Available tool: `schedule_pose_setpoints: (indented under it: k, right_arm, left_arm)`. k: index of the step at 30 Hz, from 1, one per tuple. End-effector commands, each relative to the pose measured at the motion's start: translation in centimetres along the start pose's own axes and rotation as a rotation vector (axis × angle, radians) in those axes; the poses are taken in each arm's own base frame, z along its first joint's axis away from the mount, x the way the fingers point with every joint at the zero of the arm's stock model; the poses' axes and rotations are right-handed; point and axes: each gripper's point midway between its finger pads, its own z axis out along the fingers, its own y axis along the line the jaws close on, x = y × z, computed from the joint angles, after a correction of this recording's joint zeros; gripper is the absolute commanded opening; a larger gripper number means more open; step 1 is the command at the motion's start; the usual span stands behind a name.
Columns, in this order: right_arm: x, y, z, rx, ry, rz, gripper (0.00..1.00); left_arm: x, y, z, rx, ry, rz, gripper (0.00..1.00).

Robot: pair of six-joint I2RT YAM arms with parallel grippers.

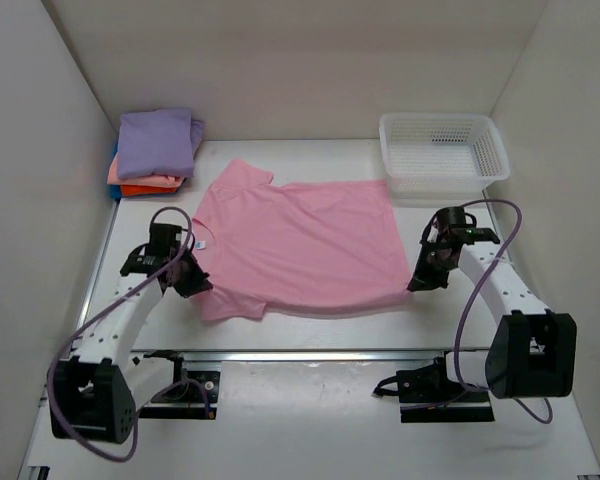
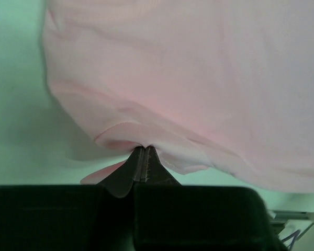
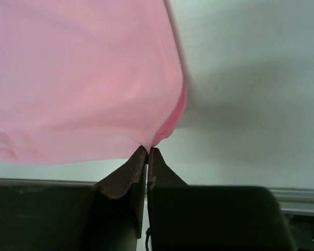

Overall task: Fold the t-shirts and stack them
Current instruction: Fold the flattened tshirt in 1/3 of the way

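The left arm's [image 1: 145, 298] jaws are clenching a small pucker of the light pink t-shirt [image 2: 209, 78], pressed fully together with cloth bunching at their tips. From above, that grip is sitting on the shirt's near sleeve, close to the white neck label [image 1: 202, 242]. The right arm's [image 1: 485, 285] jaws are likewise pinching tight on the near hem corner [image 3: 157, 135], where both layers of fabric are showing at the edge.

Between the two grips the shirt is lying spread across the middle of the worktop [image 1: 310, 350]. Its neck is pointing left and its hem right, and the far sleeve is reaching toward the back. No fold is showing in it yet. Since both arms are holding its near edge, the first fold looks to be just starting, probably by carrying that edge over toward the far side.

Further out, in the back left corner, a stack of folded shirts [image 1: 155, 155] is waiting. A lavender one [image 1: 158, 138] is lying on top, with a salmon one [image 1: 140, 177] and an orange one [image 1: 152, 189] under it. That part of the job appears done. The white mesh basket [image 1: 443, 150] is standing at the back right, just beyond the hem, and no cloth is showing through it, so the pink shirt is likely the last.

What is remaining, by this reading, is all of its folding and then its move onto the stack.
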Motion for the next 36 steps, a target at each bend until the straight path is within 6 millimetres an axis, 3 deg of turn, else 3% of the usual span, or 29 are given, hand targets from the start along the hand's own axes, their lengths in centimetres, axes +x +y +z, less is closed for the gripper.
schedule_pose_setpoints:
  k: [1, 10, 17, 19, 21, 22, 24, 28, 31, 33, 35, 36]
  right_arm:
    - [-3.7, 1.2, 0.0, -0.035, -0.032, -0.046, 0.0]
    - [-8.5, 2.4, 2.0, -0.025, -0.012, -0.063, 0.0]
    - [-11.1, 3.0, 3.8, -0.022, 0.01, -0.083, 0.0]
    - [-12.2, 3.5, 4.2, -0.035, 0.005, -0.092, 0.0]
    - [-13.7, 4.0, 4.4, -0.041, -0.012, -0.105, 0.0]
    - [-14.1, 4.0, 4.6, -0.033, -0.014, -0.099, 0.09]
    - [-16.3, 4.3, 4.1, 0.002, -0.078, -0.125, 0.26]
    - [-18.8, 5.1, 2.4, 0.049, -0.195, -0.154, 0.34]
    - [-18.6, 5.3, 2.2, 0.022, -0.21, -0.15, 0.33]
    - [-17.7, 5.5, 2.5, -0.006, -0.196, -0.166, 0.22]
    - [-16.7, 5.9, 2.8, -0.045, -0.184, -0.19, 0.0]
    - [-15.8, 6.2, 3.3, -0.061, -0.168, -0.203, 0.0]
  left_arm:
    - [-4.4, -2.8, 0.2, 0.067, -0.076, 0.014, 0.0]
    - [-9.4, -3.8, 2.1, 0.041, -0.104, -0.001, 0.0]
    - [-9.9, -4.0, 4.7, 0.026, -0.053, -0.015, 0.0]
    - [-10.2, -4.1, 5.2, 0.026, -0.051, -0.011, 0.1]
    - [-10.3, -4.2, 5.9, 0.018, -0.041, -0.006, 0.31]
    - [-10.4, -4.1, 6.2, 0.013, -0.041, -0.012, 0.39]
    - [-11.4, -4.9, 6.4, 0.032, -0.05, -0.01, 0.39]
    - [-12.9, -5.8, 6.5, 0.048, -0.082, -0.019, 0.44]
    - [-12.7, -6.2, 6.3, 0.058, -0.079, -0.006, 0.44]
    - [-12.1, -5.6, 6.5, 0.058, -0.065, -0.004, 0.45]
    - [-11.3, -5.4, 6.6, 0.064, -0.058, -0.013, 0.45]
    - [-10.8, -5.3, 6.5, 0.069, -0.054, -0.015, 0.45]
